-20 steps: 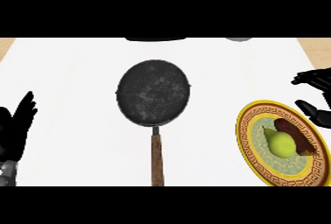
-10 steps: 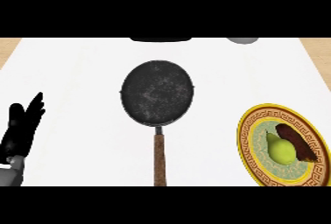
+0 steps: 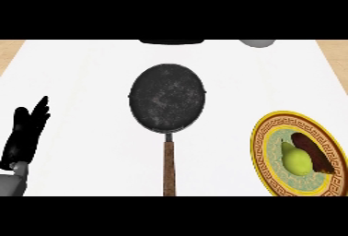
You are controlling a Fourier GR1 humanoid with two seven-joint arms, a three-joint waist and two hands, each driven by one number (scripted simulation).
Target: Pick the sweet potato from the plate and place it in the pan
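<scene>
A dark reddish-brown sweet potato (image 3: pixel 314 152) lies on the right side of a gold-rimmed patterned plate (image 3: pixel 263 154) at the lower right, next to a yellow-green pear (image 3: pixel 296 159). A black round pan (image 3: pixel 168 98) sits in the middle of the white counter, its wooden handle (image 3: pixel 168 169) pointing toward me. My left hand (image 3: pixel 24 134) stands at the left edge, fingers straight and up, far from both pan and plate. My right hand shows nowhere in the head view.
A dark object (image 3: pixel 172 41) and a grey rounded object (image 3: pixel 257 43) sit at the counter's far edge. Wooden floor shows past the counter's corners at the upper left and upper right.
My right hand, which hovered over the plate a second ago, has left the view. The left hand has shifted slightly up and inward. Pan, plate and sweet potato stay put.
</scene>
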